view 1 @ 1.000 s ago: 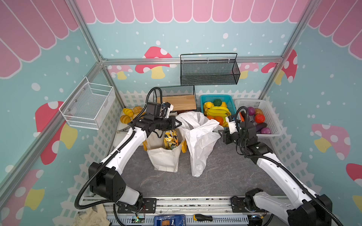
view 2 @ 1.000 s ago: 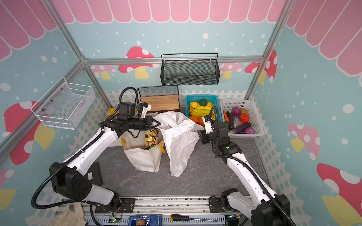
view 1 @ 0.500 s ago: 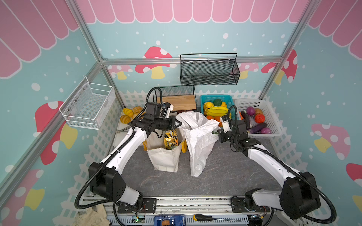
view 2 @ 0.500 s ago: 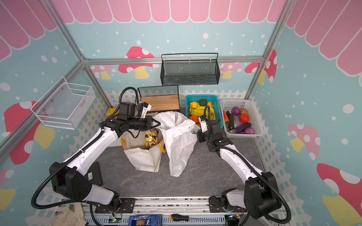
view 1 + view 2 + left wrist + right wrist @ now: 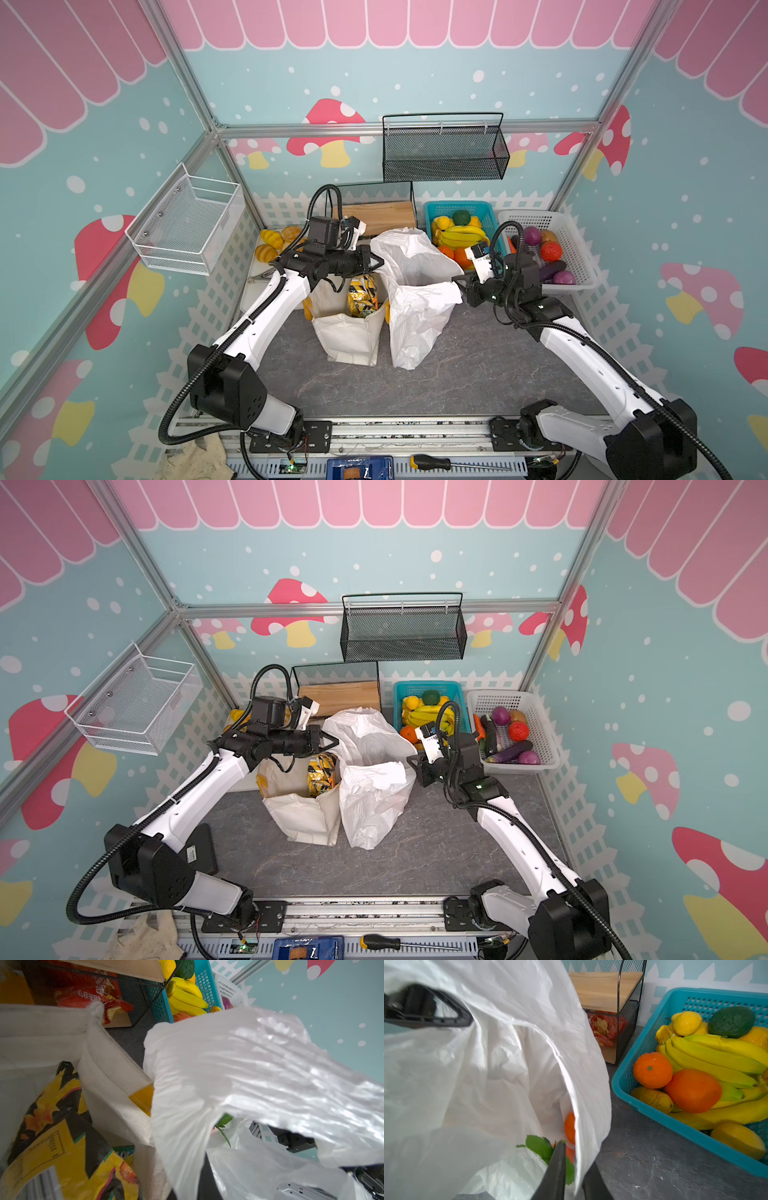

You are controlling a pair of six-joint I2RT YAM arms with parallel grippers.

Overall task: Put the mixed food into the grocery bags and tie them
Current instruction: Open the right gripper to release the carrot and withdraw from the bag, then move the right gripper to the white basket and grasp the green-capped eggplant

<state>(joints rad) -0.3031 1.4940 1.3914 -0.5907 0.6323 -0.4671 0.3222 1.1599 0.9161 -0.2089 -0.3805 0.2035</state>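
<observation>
Left jaws clamp rim of white plastic bag [image 5: 415,328]; right jaws straddle opposite rim, grip unclear.

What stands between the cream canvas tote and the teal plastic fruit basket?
The thin white plastic carrier bag, standing right beside the cream canvas tote and short of the teal plastic fruit basket. Both top views show it.

Both top views look steeply down from high above the front edge of the worktop [image 5: 478,374] toward the back wall [image 5: 415,62], side by side and far enough back to share almost the same whole scene. The two wrist cameras sit close to the white plastic bag [image 5: 259,1068], looking across it toward each other from opposite sides, and both also catch the blue basket [image 5: 639,1047]
</observation>
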